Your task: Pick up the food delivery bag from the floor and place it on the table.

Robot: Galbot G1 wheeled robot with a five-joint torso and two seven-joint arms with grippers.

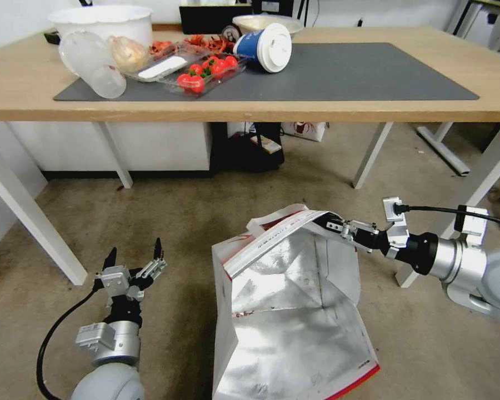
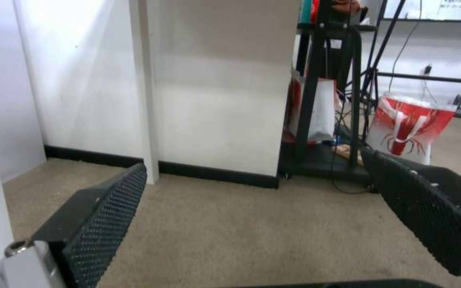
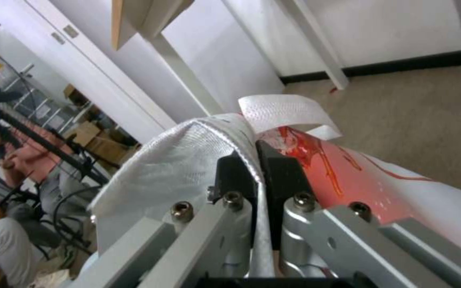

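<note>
The food delivery bag [image 1: 289, 311] stands open on the floor [image 1: 172, 222], its silver foil lining showing and a red edge at its lower rim. My right gripper [image 1: 329, 222] is shut on the bag's white top edge near a strap handle [image 3: 284, 110]; its black pads [image 3: 281, 172] pinch the woven fabric in the right wrist view, with the bag's red-and-white side [image 3: 358, 176] beyond. My left gripper [image 1: 134, 256] hovers low over the floor to the bag's left, open and holding nothing. The light-wood table [image 1: 372, 105] with its dark grey mat [image 1: 344, 72] stands ahead.
The table's left half holds a white bowl [image 1: 103, 22], clear cups, trays of red food [image 1: 205, 69] and a tipped blue cup [image 1: 264, 47]. White table legs [image 1: 33, 216] stand left and right of the bag. Another red-and-white bag [image 2: 409, 128] sits under the table by a black rack [image 1: 255, 150].
</note>
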